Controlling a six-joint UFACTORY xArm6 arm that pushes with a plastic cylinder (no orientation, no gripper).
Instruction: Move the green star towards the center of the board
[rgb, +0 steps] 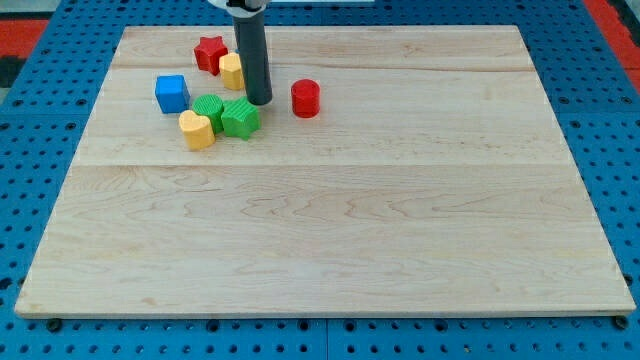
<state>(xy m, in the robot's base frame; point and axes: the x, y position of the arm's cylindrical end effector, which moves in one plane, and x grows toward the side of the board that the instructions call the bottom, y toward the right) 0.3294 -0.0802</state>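
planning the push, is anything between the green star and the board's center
Nothing visible. The wood from the green star down-right to the center of the board is bare. My tip sits just above-right of the star; other blocks lie left and above.

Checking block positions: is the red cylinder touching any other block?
No. The red cylinder stands alone toward the view's right of my tip, apart from every block.

Lab bench: wooden board (330, 230) on blue pegboard (40, 120).

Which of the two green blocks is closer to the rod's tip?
The right-hand green block, directly below my tip and almost touching it. The other green block sits further left, beside the yellow block.
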